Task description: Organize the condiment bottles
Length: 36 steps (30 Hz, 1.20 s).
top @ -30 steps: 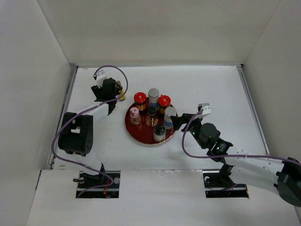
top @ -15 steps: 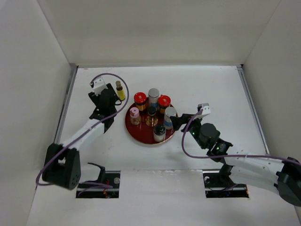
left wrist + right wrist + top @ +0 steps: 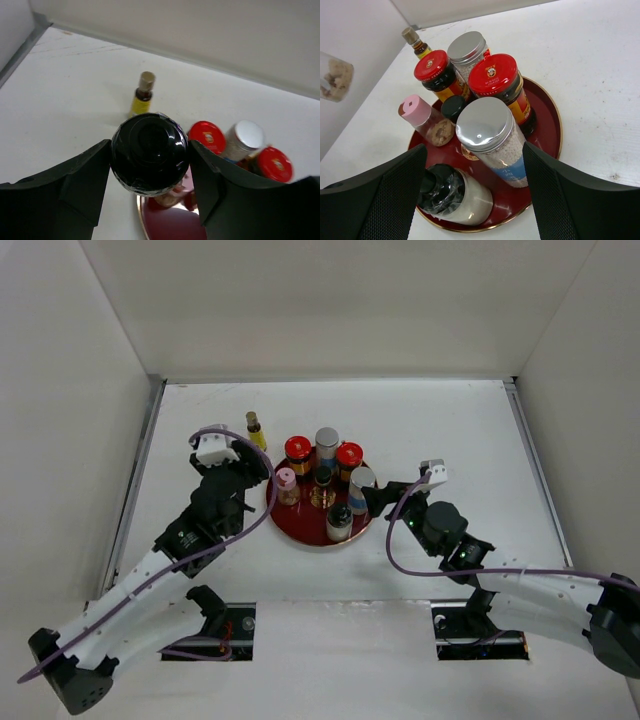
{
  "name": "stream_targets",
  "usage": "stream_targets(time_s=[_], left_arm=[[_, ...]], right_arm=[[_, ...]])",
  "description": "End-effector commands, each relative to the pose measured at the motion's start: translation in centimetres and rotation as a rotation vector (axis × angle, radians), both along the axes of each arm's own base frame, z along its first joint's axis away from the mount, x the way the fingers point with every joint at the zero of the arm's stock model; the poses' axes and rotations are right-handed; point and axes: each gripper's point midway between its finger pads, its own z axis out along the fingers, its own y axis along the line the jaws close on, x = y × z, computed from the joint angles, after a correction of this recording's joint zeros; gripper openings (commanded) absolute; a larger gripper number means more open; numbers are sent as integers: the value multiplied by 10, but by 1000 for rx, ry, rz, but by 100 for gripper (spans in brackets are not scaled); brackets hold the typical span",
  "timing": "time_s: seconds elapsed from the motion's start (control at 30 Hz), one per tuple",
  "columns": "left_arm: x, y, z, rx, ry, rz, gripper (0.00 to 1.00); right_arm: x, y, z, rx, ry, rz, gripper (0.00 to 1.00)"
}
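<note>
Several condiment bottles stand on the round dark-red tray (image 3: 300, 527): two red-capped jars (image 3: 297, 449) (image 3: 349, 454), two silver-capped shakers (image 3: 327, 439) (image 3: 361, 480), a pink-capped bottle (image 3: 286, 480) and two black-capped ones (image 3: 339, 519) (image 3: 322, 475). The slim yellow bottle (image 3: 254, 430) stands on the table behind the tray's left side. My left gripper (image 3: 247, 468) (image 3: 149, 167) is shut on another black-capped bottle (image 3: 149, 145), held above the tray's left edge. My right gripper (image 3: 372, 498) (image 3: 474, 150) is open and empty at the tray's right edge, facing the near shaker (image 3: 492, 137).
White walls enclose the table on three sides. A metal strip (image 3: 138, 480) runs along the left edge. The left arm's purple cable (image 3: 225, 432) loops over the table near the yellow bottle.
My left gripper has drawn back from the yellow bottle, which now stands alone, and moved right and nearer, to the tray's left edge. The right arm has not moved.
</note>
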Motion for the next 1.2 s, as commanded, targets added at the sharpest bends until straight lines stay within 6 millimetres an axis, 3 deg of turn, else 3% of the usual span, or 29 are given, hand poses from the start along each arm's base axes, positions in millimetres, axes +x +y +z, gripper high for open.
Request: stream_targets(time_s=[0.0, 0.13, 0.33, 0.5, 0.8, 1.0, 1.17], left_arm=[[-12, -37, 40, -37, -67, -142, 37], [-23, -99, 12, 61, -22, -352, 38], [-30, -135, -32, 85, 25, -438, 37], [-28, -149, -53, 88, 49, -464, 37], [-11, -164, -111, 133, 126, -476, 37], [-4, -164, -127, 136, 152, -467, 39], [1, -159, -140, 109, 178, -442, 49]], right_arm=[[1, 3, 28, 60, -66, 2, 81], [1, -1, 29, 71, -65, -8, 81], [3, -5, 28, 71, -64, -24, 81], [5, -4, 25, 65, -57, -28, 81], [7, -4, 23, 58, -53, -27, 81], [6, -4, 24, 63, -52, -28, 81], [7, -4, 24, 64, -53, -28, 81]])
